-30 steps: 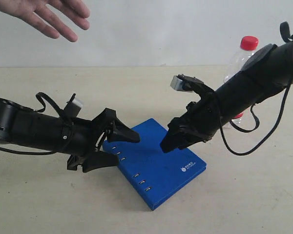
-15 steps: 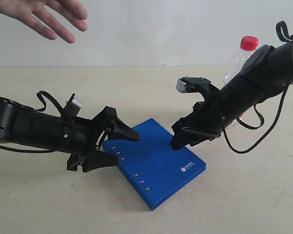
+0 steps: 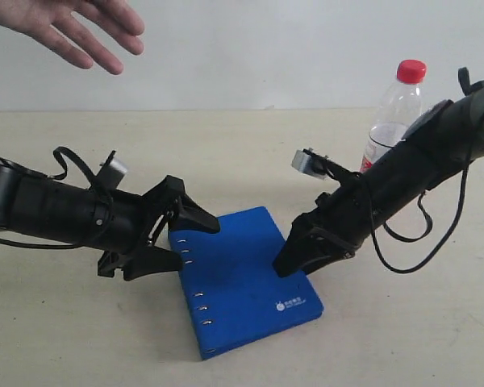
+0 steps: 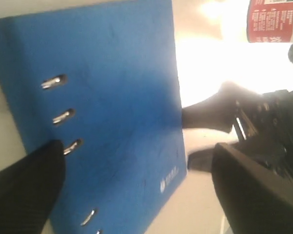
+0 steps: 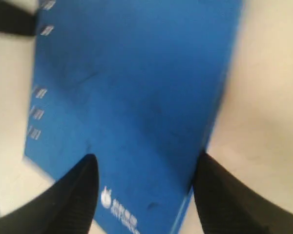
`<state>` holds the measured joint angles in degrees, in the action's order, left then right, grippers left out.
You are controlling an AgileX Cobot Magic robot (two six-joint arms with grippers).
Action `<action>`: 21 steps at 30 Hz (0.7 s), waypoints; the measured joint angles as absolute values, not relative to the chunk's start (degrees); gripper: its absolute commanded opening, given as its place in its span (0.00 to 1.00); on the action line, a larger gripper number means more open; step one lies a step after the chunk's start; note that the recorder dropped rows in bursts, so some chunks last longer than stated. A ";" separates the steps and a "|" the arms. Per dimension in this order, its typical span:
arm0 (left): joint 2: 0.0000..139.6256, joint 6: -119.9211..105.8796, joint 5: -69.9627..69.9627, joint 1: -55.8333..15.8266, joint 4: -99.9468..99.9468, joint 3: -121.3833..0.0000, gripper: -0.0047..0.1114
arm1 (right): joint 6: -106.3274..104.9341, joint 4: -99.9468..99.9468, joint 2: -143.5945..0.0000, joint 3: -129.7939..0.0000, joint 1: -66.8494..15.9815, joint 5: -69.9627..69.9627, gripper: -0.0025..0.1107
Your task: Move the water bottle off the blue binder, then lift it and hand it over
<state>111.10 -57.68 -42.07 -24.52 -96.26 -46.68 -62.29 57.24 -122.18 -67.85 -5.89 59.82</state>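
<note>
Beige tabletop (image 3: 64,339), white wall: the blue binder (image 3: 242,282) lies flat at center, the left gripper (image 3: 181,242) spread wide at its riveted edge, the right gripper (image 3: 293,254), jaws also apart, at the opposite edge. The water bottle (image 3: 391,121) stands upright on the tabletop behind the right arm, off the binder. A person's open hand (image 3: 73,24) hovers above the left arm.

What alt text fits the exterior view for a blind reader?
Two black robot arms flank a blue binder lying flat on a beige table, the left end effector and the right end effector both open at its edges. A red-capped water bottle stands behind the right arm; a human hand hovers upper left.
</note>
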 measured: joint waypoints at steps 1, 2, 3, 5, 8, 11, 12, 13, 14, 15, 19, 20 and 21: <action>110.99 -57.68 -41.83 -24.39 -95.83 -46.68 0.71 | -63.53 57.84 -122.56 -67.58 -5.80 61.00 0.48; 110.99 -57.97 -41.73 -24.26 -95.59 -46.68 0.71 | -64.24 58.49 -122.74 -67.36 -5.75 61.86 0.48; 110.99 -58.44 -41.73 -24.12 -95.46 -46.68 0.71 | -64.24 58.72 -122.73 -67.36 -5.75 62.09 0.48; 110.99 -60.03 -42.08 -24.03 -95.38 -46.68 0.71 | -64.11 58.84 -122.73 -67.15 -5.75 62.35 0.48; 110.99 -62.08 -42.66 -23.99 -95.13 -46.68 0.71 | -63.87 58.95 -122.73 -67.05 -5.75 62.48 0.48; 110.99 -62.91 -42.67 -23.99 -95.01 -46.68 0.71 | -63.51 59.17 -122.73 -67.01 -5.75 62.48 0.37; 110.99 -63.09 -42.67 -23.90 -95.01 -46.68 0.71 | -62.94 59.17 -122.73 -66.91 -5.75 62.48 0.32; 110.99 -63.21 -42.67 -23.90 -95.01 -46.68 0.71 | -62.51 59.05 -122.73 -66.91 -5.75 62.36 0.28; 110.99 -63.21 -42.67 -23.86 -94.73 -46.68 0.71 | -61.88 58.79 -122.73 -66.80 -5.86 62.36 0.25; 110.99 -63.31 -42.67 -23.75 -94.55 -46.68 0.71 | -61.19 58.31 -122.73 -66.69 -6.00 62.36 0.24; 110.79 -63.22 -41.80 -23.75 -92.47 -46.81 0.71 | -59.50 56.72 -121.63 -66.18 -6.63 64.80 0.24; 110.65 -62.44 -41.44 -23.75 -91.69 -46.95 0.71 | -59.48 56.71 -120.90 -66.18 -6.77 65.61 0.24; 110.51 -61.39 -40.84 -23.75 -90.77 -47.04 0.71 | -59.38 56.93 -119.83 -66.18 -6.89 66.55 0.24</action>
<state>110.51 -61.39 -40.84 -23.75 -90.77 -47.04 -59.38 56.93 -119.83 -66.18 -6.89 66.55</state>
